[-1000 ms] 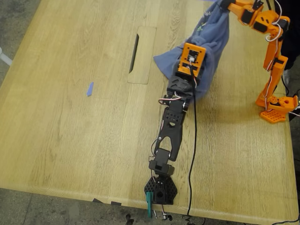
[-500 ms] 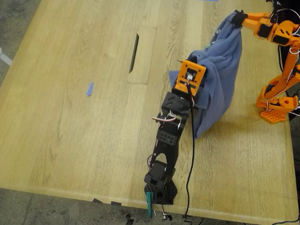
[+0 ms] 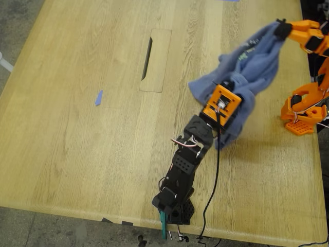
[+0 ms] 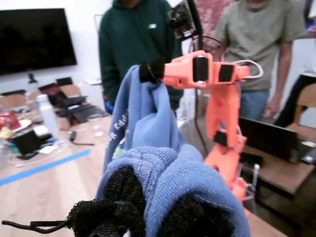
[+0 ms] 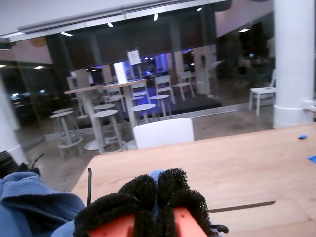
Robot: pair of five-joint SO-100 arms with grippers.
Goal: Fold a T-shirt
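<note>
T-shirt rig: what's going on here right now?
Both arms hold the slate-blue T-shirt up off the wooden table. My first gripper is shut on a bunched fold, and my second gripper pinches another part higher up. The shirt hangs crumpled between them, not yet folded.

The desk (image 3: 77,154) lies bare across the exterior view's left and centre, broken only by a small blue tape strip (image 3: 98,97) and a cable slot (image 3: 156,60). At that view's right, the T-shirt (image 3: 247,72) hangs stretched between both arms, blocking passage there.
</note>
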